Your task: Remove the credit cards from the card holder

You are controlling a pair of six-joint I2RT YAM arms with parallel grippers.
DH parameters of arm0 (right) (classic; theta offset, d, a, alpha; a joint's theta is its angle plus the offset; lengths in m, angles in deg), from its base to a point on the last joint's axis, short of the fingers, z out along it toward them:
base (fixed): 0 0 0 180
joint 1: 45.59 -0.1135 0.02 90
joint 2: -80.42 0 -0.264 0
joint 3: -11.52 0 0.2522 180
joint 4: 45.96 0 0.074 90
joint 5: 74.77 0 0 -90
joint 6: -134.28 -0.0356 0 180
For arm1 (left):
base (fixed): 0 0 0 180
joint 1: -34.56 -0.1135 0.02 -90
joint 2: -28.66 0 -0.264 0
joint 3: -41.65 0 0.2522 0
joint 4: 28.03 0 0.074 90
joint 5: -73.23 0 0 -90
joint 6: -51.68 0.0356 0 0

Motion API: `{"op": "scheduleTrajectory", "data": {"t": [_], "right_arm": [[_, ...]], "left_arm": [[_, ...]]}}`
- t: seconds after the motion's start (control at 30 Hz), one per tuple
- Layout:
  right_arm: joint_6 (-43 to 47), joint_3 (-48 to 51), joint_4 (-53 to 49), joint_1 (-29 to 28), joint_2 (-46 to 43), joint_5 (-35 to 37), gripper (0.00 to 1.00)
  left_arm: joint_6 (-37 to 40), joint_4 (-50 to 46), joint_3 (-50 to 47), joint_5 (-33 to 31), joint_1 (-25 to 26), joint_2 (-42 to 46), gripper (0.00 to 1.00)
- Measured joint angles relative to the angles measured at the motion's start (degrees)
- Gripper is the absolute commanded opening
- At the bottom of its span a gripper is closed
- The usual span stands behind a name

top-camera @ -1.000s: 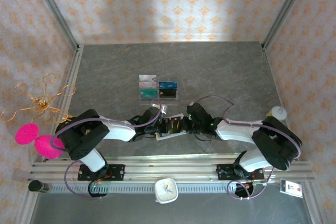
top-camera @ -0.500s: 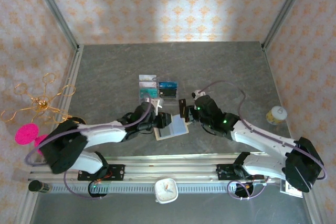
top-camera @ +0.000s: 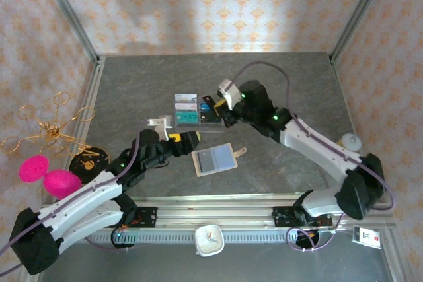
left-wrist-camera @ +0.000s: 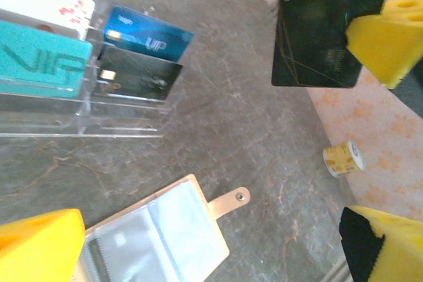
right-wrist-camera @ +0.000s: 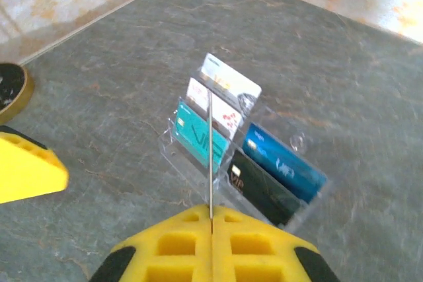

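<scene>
Over the tray (top-camera: pixel 198 125), right tool (right-wrist-camera: pixel 211 219) pinches a dark card (left-wrist-camera: pixel 317 31); left tool (top-camera: pixel 187 139) gapes empty near card holder (top-camera: pixel 214 159).

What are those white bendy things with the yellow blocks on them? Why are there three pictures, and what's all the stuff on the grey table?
Those are two robot arms bolted to a table. Each ends in a gripper, a pincher with two yellow fingers. One picture looks down from above. The other two come from little cameras on the arms' wrists, so you see their own fingers up close. On the table lie an open beige card holder and a clear tray with credit cards standing in it. The right gripper is pinched shut on a dark card, holding it in the air by the tray. The left gripper is wide open and holds nothing.
</scene>
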Motion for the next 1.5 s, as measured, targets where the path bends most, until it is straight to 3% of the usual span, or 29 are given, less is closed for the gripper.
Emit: {"op": "scheduleTrajectory", "data": {"t": [0.17, 0.3, 0.67, 0.93, 1.5], "right_arm": [[12.1, -16.7, -10.2, 0.2, 13.7, -3.3, 0.0], [20.2, -24.0, -17.2, 0.8, 20.7, -5.1, 0.0], [36.2, -27.9, -28.0, 3.1, 25.9, -6.8, 0.0], [41.1, -31.9, -30.1, 3.9, 31.4, -5.2, 0.0], [41.6, -34.0, -30.3, 3.9, 35.2, -0.9, 0.0]], "left_arm": [[0.5, -3.7, 0.0, -4.2, -0.3, 3.9, 0.99], [1.0, -5.2, 0.0, -7.6, -0.3, 6.3, 0.99], [3.8, -6.5, 0.0, -13.7, -0.3, 7.9, 0.99], [3.7, -8.6, 0.0, -15.8, -0.3, 7.9, 0.99], [4.7, -9.9, 0.0, -16.8, -0.3, 7.3, 0.99]]}}
